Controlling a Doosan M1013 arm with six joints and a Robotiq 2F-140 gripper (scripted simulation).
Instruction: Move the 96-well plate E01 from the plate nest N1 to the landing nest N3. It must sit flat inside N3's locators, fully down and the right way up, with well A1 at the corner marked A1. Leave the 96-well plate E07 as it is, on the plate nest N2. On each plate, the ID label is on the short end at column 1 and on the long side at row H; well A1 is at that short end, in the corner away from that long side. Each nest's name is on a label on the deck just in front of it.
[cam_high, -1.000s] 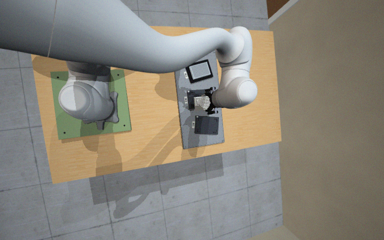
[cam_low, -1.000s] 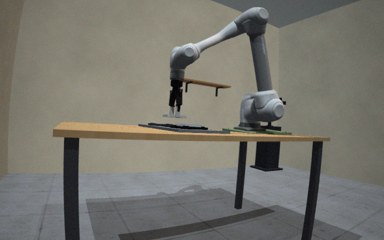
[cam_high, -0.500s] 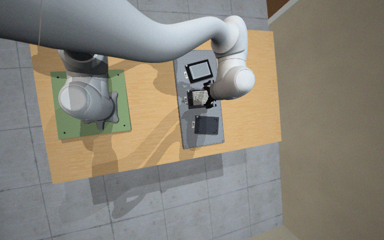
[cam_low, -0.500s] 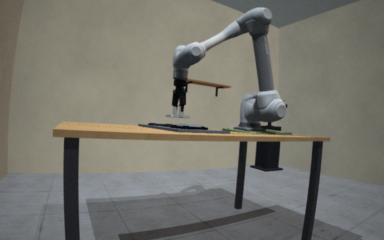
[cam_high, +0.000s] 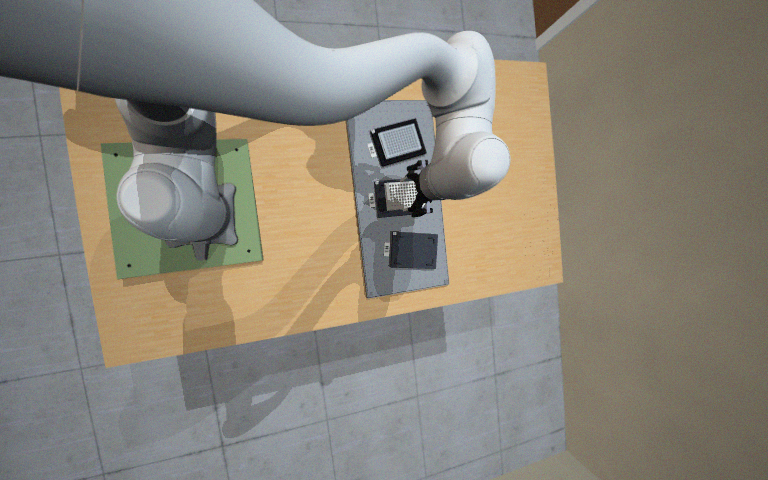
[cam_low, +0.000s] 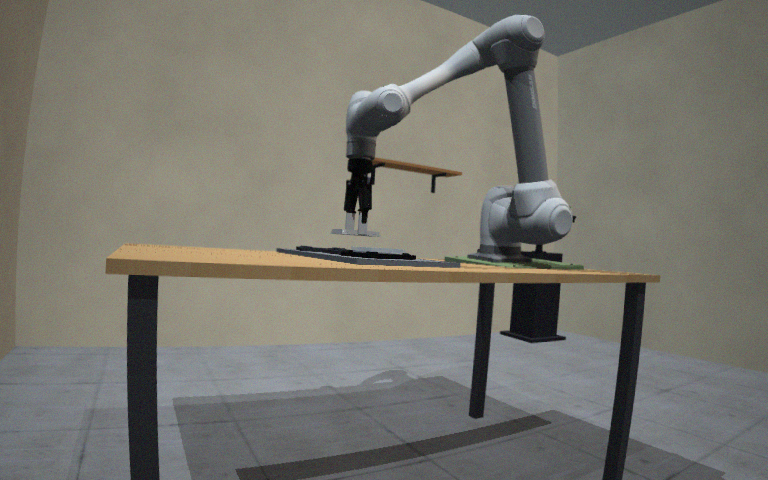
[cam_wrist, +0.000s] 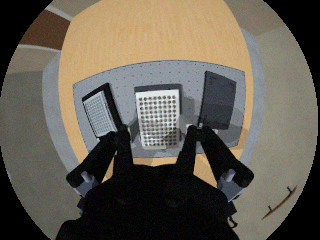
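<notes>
My gripper (cam_high: 416, 192) is shut on the long sides of the white 96-well plate E01 (cam_high: 399, 194) and holds it level, well above the grey deck. In the side view the plate (cam_low: 355, 231) hangs under the fingers (cam_low: 356, 217), clear of the deck (cam_low: 368, 255). In the wrist view the plate (cam_wrist: 158, 116) sits between my fingers. It hovers over the middle nest (cam_high: 390, 212), which it mostly hides. Plate E07 (cam_high: 398, 140) lies flat in the far nest and also shows in the wrist view (cam_wrist: 100, 112). I cannot read the labels.
An empty dark nest (cam_high: 413, 249) sits at the deck's near end and also shows in the wrist view (cam_wrist: 219, 100). The arm's base stands on a green plate (cam_high: 181, 209) on the wooden table. A wall shelf (cam_low: 416, 167) hangs behind the arm.
</notes>
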